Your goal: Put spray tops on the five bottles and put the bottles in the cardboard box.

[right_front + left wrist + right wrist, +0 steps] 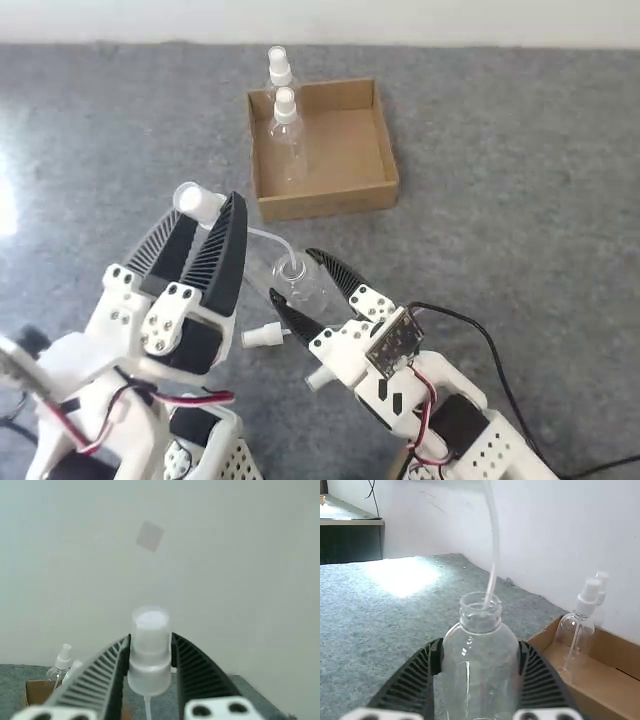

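Clear plastic bottle [480, 655], uncapped, pinched in my right jaws; left jaws pinch white spray top [149, 650], tube in neck. Brown cardboard box [325, 200] holds capped bottle [288, 140].

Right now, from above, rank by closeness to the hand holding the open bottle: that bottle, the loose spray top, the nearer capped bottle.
1. Open bottle, gripped in the right hand.
2. Loose spray top, on the table beside it.
3. Capped bottle, far back in the cardboard box.
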{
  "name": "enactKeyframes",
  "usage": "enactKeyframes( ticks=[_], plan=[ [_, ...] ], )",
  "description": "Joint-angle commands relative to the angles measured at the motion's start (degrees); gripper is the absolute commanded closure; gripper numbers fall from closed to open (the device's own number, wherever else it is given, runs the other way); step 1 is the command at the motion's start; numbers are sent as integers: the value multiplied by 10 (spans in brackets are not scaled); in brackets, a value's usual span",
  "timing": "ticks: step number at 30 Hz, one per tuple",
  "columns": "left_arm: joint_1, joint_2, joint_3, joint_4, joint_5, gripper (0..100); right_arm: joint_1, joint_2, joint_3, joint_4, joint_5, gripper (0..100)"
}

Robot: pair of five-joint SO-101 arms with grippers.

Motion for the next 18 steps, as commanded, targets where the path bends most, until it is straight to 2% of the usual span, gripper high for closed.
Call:
enactKeyframes(
  ticks=[1,7,18],
  plan=[
    [4,-4,19,2,-19,987,-6,-12,5,-10,13,957],
    [27,-4,55,-1,-37,987,-5,-12,4,-10,13,957],
    [98,-4,118,-34,-116,987,22,-13,2,-10,13,957]
  ],
)
